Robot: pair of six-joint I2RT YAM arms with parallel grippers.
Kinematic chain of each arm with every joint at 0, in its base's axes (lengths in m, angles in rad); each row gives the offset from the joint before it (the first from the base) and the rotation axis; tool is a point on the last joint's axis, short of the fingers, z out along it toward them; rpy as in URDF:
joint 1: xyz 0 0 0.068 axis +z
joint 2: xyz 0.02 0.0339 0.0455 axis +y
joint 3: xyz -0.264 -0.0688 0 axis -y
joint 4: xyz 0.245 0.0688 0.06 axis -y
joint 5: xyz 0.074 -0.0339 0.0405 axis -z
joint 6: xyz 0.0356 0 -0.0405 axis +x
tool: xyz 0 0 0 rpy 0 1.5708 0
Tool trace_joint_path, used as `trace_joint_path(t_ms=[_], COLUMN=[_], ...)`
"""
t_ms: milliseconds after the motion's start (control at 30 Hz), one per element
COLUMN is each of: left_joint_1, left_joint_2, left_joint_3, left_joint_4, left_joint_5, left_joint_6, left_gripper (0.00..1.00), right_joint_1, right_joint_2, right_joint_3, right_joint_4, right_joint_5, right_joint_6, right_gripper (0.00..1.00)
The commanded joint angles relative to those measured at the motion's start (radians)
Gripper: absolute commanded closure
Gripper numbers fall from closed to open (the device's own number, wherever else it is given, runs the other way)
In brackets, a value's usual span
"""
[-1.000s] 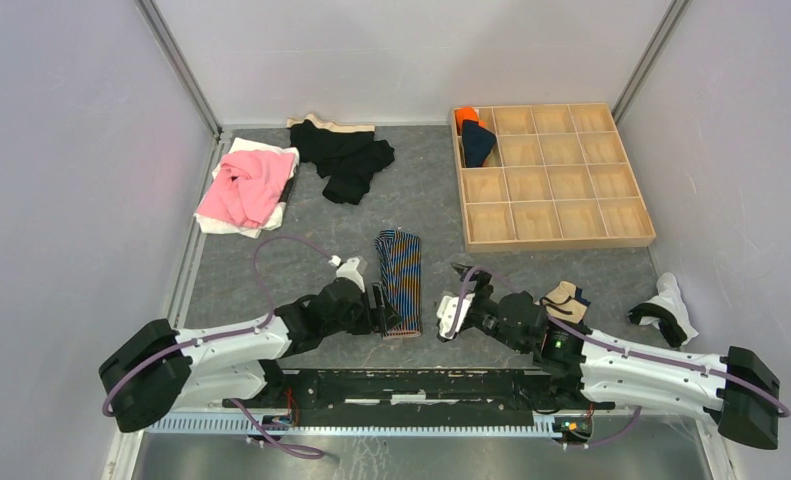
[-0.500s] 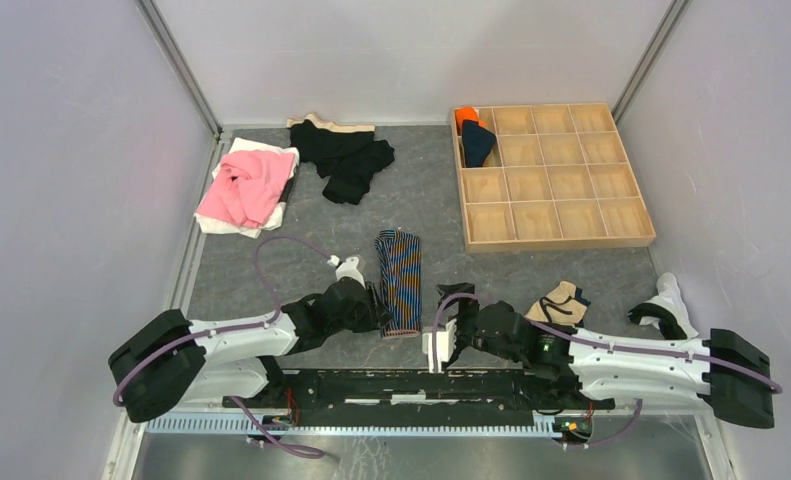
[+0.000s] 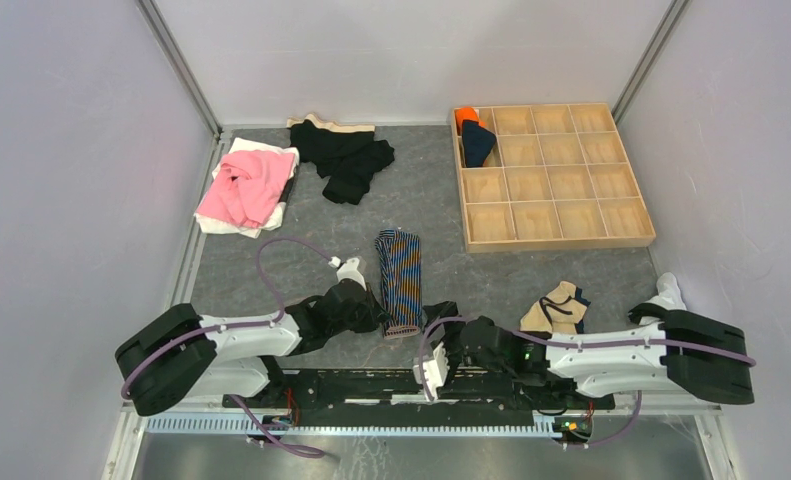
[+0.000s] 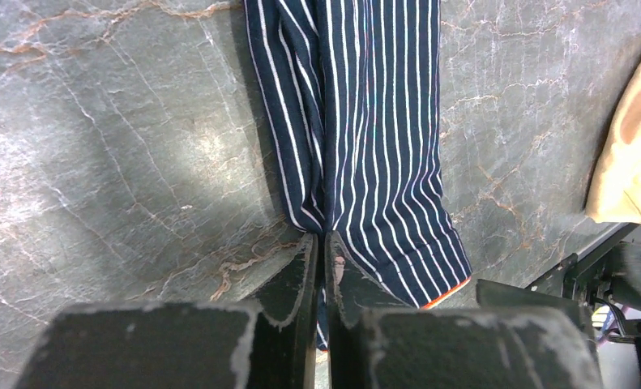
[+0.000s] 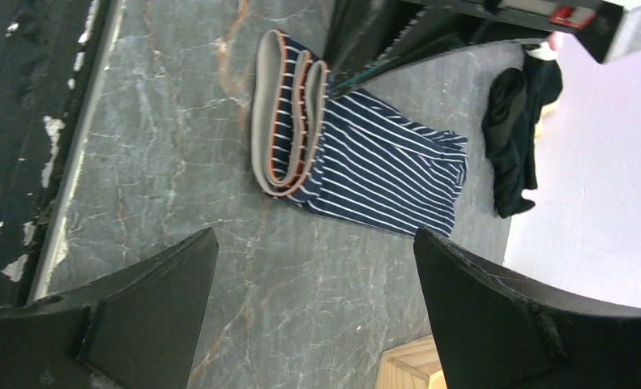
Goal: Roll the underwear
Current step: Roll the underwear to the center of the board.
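The navy striped underwear (image 3: 399, 280) lies as a long folded strip in the middle of the table, its orange-edged waistband at the near end. My left gripper (image 3: 380, 312) is at its near left corner. In the left wrist view the left gripper (image 4: 322, 243) is shut, with a fold of the striped underwear (image 4: 373, 121) pinched between the fingers. My right gripper (image 3: 434, 352) is low by the table's front edge, right of the strip. The right wrist view shows the right gripper (image 5: 314, 239) wide open over bare table, with the striped underwear (image 5: 373, 162) ahead of it.
A wooden compartment tray (image 3: 571, 238) stands at the back right with rolled pieces (image 3: 474, 135) in its far left cells. A tan and black piece (image 3: 561, 305) and a white black-trimmed piece (image 3: 669, 296) lie right. Pink garment (image 3: 246, 185) and black garments (image 3: 346, 158) lie at the back left.
The left gripper has closed on the near edge of the striped underwear. The right arm has swung left and toward the table's front edge, its gripper still open.
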State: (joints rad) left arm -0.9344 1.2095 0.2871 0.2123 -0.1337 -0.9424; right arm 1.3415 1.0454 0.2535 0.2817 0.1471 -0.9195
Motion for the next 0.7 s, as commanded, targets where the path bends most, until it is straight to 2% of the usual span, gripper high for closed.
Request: trace_joint_path(t_ms=[0,67,567,667], left_joint_1=[-0.004,-0.004,-0.004,-0.004], left_joint_2=[0.023,0.026,0.065,0.064], left_joint_3=[-0.032,-0.034,-0.04,-0.039], left_joint_4=[-0.036,-0.036,-0.019,-0.02], left_joint_5=[-0.022,-0.025,-0.021,-0.02], left_joint_6=[-0.005,0.002,0.028,0.032], left_gripper=[0.95,0.98,0.98,0.98], right_joint_1=[0.016,0.019,0.026,0.025], right_joint_2=[0.068,0.103,0.313,0.346], right_joint_3=[-0.003,0.002,-0.01,-0.009], right_joint_4=[0.107,0.1,0.231,0.251], right_joint_5=[-0.007,-0.009,0.081,0.079], right_joint_6=[-0.064,-0.076,-0.146,-0.146], right_gripper=[0.03,0.05,0.15,0.2])
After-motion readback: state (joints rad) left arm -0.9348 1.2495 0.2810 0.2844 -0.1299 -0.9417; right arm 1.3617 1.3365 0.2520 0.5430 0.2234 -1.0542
